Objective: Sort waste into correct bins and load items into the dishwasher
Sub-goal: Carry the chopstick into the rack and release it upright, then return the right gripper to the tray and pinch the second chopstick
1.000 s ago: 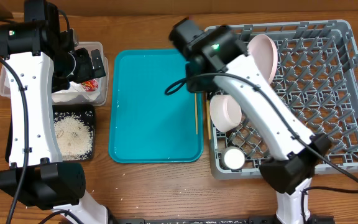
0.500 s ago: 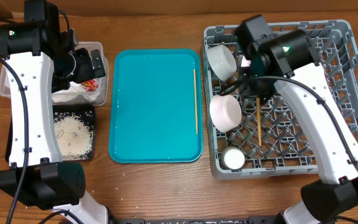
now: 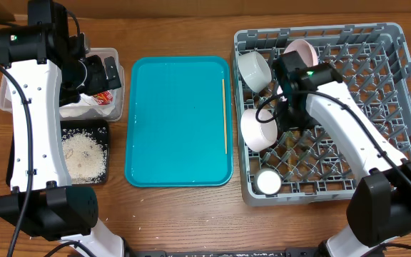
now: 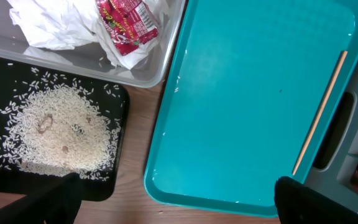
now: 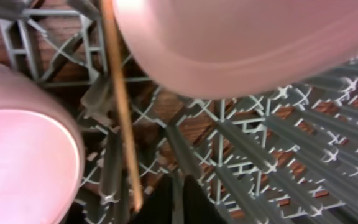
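The right pincer (image 5: 176, 202), open or closed I could not tell, likely needed to rise straight off the rack (image 5: 247, 155) without nudging the chopstick (image 5: 120, 106) lying there.

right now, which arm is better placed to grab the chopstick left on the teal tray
Right. The chopstick lies along the teal tray's right edge, beside the dish rack where the right arm hovers. The left arm is over the clear tub, across the tray.
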Available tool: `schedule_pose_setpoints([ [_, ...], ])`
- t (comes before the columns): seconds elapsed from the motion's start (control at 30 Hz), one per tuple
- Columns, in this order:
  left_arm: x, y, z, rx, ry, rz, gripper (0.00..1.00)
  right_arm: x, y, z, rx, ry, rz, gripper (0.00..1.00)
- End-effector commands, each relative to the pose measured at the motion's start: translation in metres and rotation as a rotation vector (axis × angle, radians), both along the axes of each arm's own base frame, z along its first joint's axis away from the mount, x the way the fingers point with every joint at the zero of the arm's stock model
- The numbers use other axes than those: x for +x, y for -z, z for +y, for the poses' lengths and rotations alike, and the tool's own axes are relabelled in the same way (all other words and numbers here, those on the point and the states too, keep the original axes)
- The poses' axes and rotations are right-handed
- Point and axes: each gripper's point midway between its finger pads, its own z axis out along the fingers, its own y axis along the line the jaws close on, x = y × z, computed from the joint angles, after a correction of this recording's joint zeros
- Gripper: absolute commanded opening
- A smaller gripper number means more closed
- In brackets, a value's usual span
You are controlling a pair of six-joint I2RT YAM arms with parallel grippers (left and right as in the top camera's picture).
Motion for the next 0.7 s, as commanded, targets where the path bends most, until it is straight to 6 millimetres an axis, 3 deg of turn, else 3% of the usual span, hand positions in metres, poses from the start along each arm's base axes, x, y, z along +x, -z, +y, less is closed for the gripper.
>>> schedule_pose_setpoints([
  [0.0,0.0,-0.01,0.0,0.005,0.004,-0.031,1.0,0.0,-0.002,0.0,0.01,-0.016,-0.006,0.21],
  [0.07,0.0,-0.01,0.0,0.005,0.004,-0.031,1.0,-0.001,-0.001,0.005,0.036,-0.018,0.001,0.32],
  [0.2,0.0,-0.01,0.0,0.005,0.004,-0.031,1.0,0.0,-0.006,0.02,0.116,-0.025,0.005,0.34],
  [0.27,0.0,-0.01,0.0,0.005,0.004,-0.031,1.0,0.004,-0.018,0.037,0.188,-0.044,-0.01,0.35],
  [0.37,0.0,-0.01,0.0,0.005,0.004,-0.031,1.0,0.015,-0.046,0.071,0.29,-0.099,-0.07,0.39],
  [0.4,0.0,-0.01,0.0,0.005,0.004,-0.031,1.0,0.021,-0.063,0.091,0.339,-0.141,-0.115,0.47],
  [0.5,0.0,-0.01,0.0,0.005,0.004,-0.031,1.0,0.03,-0.086,0.132,0.412,-0.202,-0.209,0.59],
  [0.6,0.0,-0.01,0.0,0.005,0.004,-0.031,1.0,0.032,-0.09,0.168,0.437,-0.256,-0.265,0.67],
  [0.67,0.0,-0.01,0.0,0.005,0.004,-0.031,1.0,0.034,-0.085,0.187,0.433,-0.259,-0.291,0.68],
])
